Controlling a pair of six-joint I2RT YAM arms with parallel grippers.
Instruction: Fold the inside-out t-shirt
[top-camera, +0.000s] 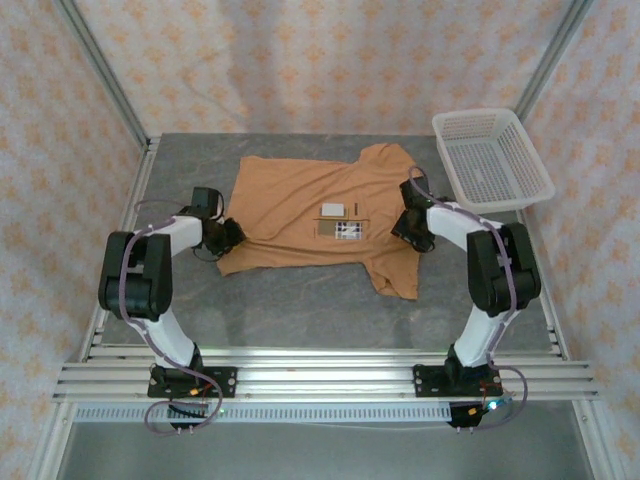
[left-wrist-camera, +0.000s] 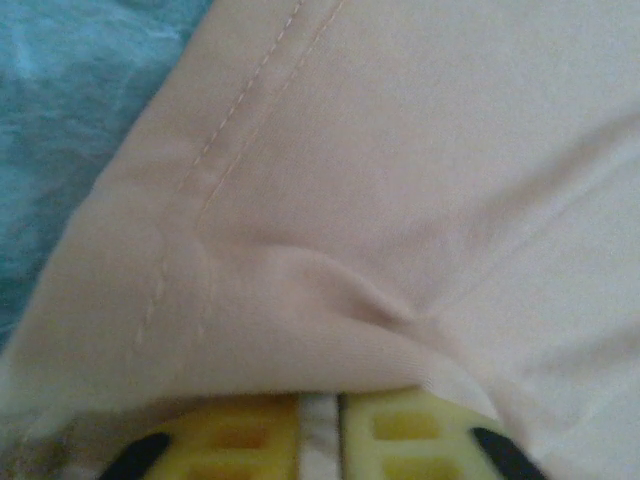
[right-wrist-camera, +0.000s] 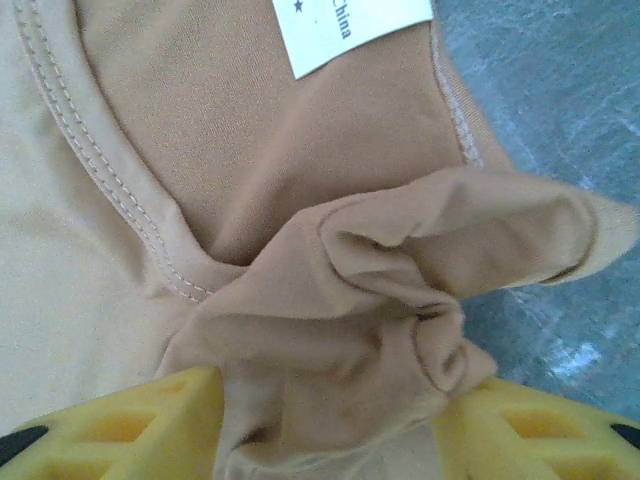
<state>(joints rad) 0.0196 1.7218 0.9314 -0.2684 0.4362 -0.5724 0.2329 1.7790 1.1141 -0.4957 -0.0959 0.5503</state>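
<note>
Left pincer (top-camera: 228, 237) first: it sits at the left edge of the shirt (top-camera: 300, 205), left of centre in the overhead frame, low against the table (top-camera: 300, 310). In its wrist view the two yellow fingers (left-wrist-camera: 240, 445) at the bottom edge stand almost together. Only a thin strip of cloth fills the slit between them, and the stitched hem runs off to the upper left. I read that as the fingers opening, letting go of the cloth near the hem. My left arm is bent sharply, elbow high at the frame's left, forearm reaching rightward and down to the cloth.

The shirt lies spread flat in the middle of the table, hem to the left, sleeves at upper right and lower right.

My right pincer (top-camera: 412, 228) is at the collar end, right of centre. In its wrist view the fingers (right-wrist-camera: 120, 425) stand well apart at the bottom corners, open around a thick crumpled wad of cloth just below the neckline, with the white label (right-wrist-camera: 350, 30) at the top. Neither pincer holds the shirt, I judge, so the ends aren't about to move together. My right arm mirrors the left: elbow raised at the frame's right, forearm pointing leftward. The basket (top-camera: 490, 160) stands apart at upper right.
</note>
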